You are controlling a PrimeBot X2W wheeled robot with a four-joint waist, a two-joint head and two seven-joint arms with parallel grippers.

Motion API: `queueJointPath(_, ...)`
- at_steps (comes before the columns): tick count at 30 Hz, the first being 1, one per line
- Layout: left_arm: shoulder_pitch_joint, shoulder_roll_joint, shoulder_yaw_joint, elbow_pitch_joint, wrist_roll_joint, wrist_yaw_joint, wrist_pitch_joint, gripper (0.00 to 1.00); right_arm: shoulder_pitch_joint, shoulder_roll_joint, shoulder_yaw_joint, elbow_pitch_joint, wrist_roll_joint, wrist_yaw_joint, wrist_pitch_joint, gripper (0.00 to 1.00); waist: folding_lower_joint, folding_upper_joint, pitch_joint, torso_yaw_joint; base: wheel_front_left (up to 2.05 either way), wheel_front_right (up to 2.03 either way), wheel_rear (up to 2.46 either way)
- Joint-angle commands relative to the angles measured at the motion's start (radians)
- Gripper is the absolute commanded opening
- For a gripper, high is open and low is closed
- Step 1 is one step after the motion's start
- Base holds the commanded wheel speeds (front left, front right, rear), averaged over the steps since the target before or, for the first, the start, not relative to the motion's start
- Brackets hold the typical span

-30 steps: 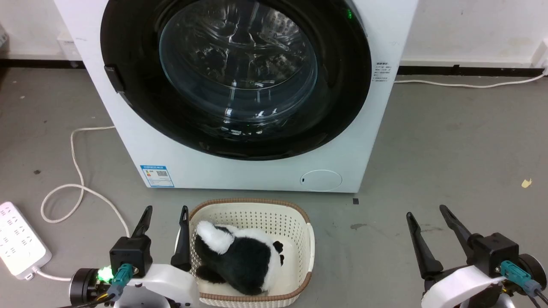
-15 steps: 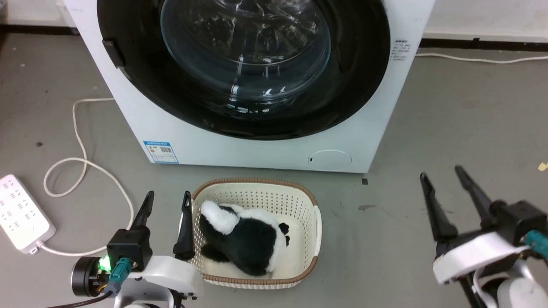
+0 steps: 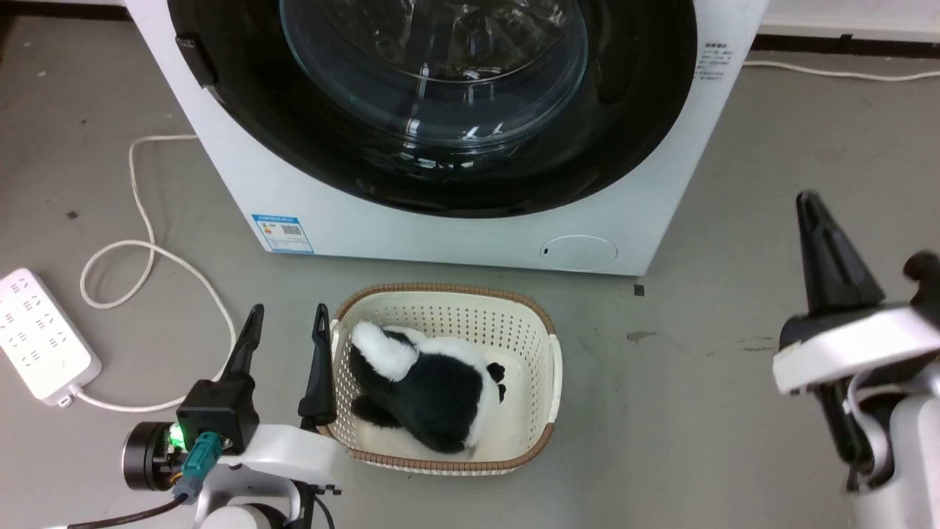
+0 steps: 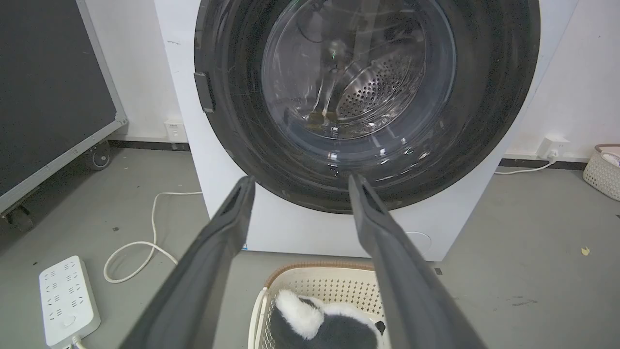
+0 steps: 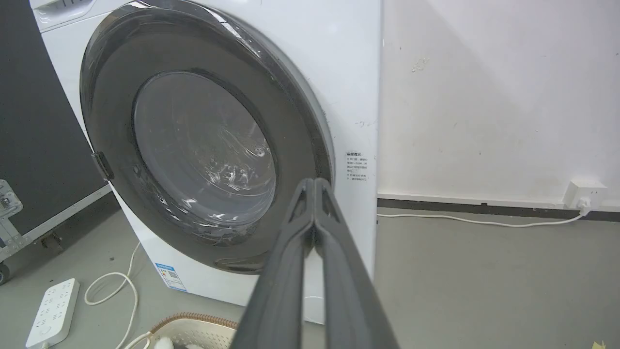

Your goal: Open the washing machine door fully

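Right end effector (image 5: 314, 184) raised, fingers together | left end effector (image 3: 288, 312) spread | basket (image 3: 440, 289) before closed washing machine door (image 3: 646, 88)

The washing machine door (image 4: 361, 92) stood closed at 12 o'clock, with the steel drum visible through its glass. The left gripper (image 4: 300, 183) rose from 6 o'clock, fingers spread apart and holding nothing, tips before the door's lower rim. A cream basket (image 4: 329, 288) holding a black-and-white plush toy (image 4: 315, 325) lay at 6 o'clock, and a white power strip (image 4: 65, 300) at 8 o'clock.

Grey floor (image 3: 720, 411), basket (image 3: 440, 289), power strip (image 3: 44, 334) (corded)
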Motion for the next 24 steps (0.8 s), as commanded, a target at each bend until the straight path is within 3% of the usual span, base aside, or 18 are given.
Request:
queueJointPath(1, -0.018, 0.001, -0.004, -0.007, -0.008, 0.007, -0.011, 1.0, -0.039, -0.006, -0.007, 0.009, 0.022, 0.0, 0.006, 0.0, -0.0001, 0.0, 0.008, 0.003, 0.0, 0.0, 0.0)
queueJointPath(10, -0.042, 0.001, -0.015, -0.018, -0.029, 0.016, -0.034, 1.0, -0.218, 0.02, -0.092, 0.108, 0.151, 0.0, 0.099, 0.0, -0.0001, 0.0, 0.065, 0.024, 0.0, 0.0, 0.0)
queueJointPath(24, -0.086, 0.001, -0.034, -0.036, -0.053, 0.023, -0.063, 1.0, -0.484, 0.025, -0.217, 0.308, 0.376, 0.0, 0.336, 0.0, -0.0001, 0.0, 0.155, 0.069, 0.0, 0.0, 0.0)
